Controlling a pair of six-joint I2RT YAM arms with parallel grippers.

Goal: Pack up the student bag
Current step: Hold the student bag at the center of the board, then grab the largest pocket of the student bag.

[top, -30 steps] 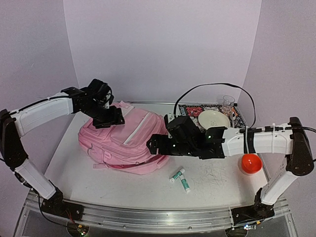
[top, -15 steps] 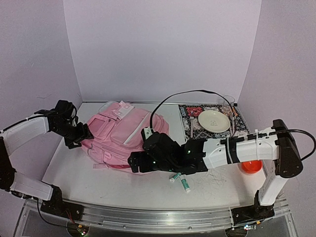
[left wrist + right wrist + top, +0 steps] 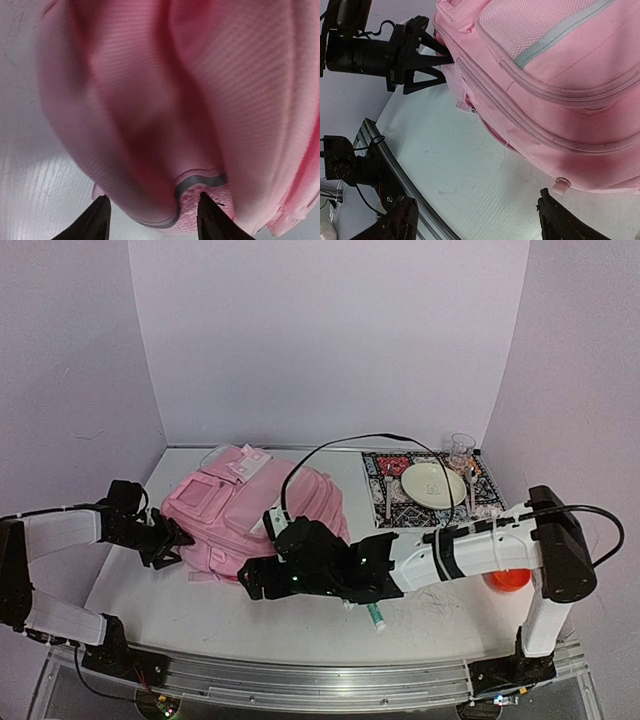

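The pink student bag (image 3: 255, 510) lies flat on the white table (image 3: 130, 570), pockets up. My left gripper (image 3: 176, 539) is low at the bag's left edge. In the left wrist view it (image 3: 153, 200) is open, with a fold of the bag (image 3: 165, 100) and a grey-trimmed mesh pocket bulging between the fingertips. My right gripper (image 3: 252, 580) is at the bag's near edge. In the right wrist view it (image 3: 476, 200) is open and empty over bare table, beside the bag (image 3: 555, 75) and a small strap loop (image 3: 561, 185). That view also shows the left gripper (image 3: 448, 64) against the bag's corner.
A green-and-white tube (image 3: 374, 614) lies on the table right of my right wrist. At the back right a patterned mat (image 3: 392, 502) holds a plate (image 3: 433, 485), cutlery and a glass (image 3: 460, 450). An orange bowl (image 3: 507, 576) sits by the right arm.
My left arm came off the top of the bag and dropped to its left edge. My right arm moved left along the near edge. The bag shifted and turned a little.
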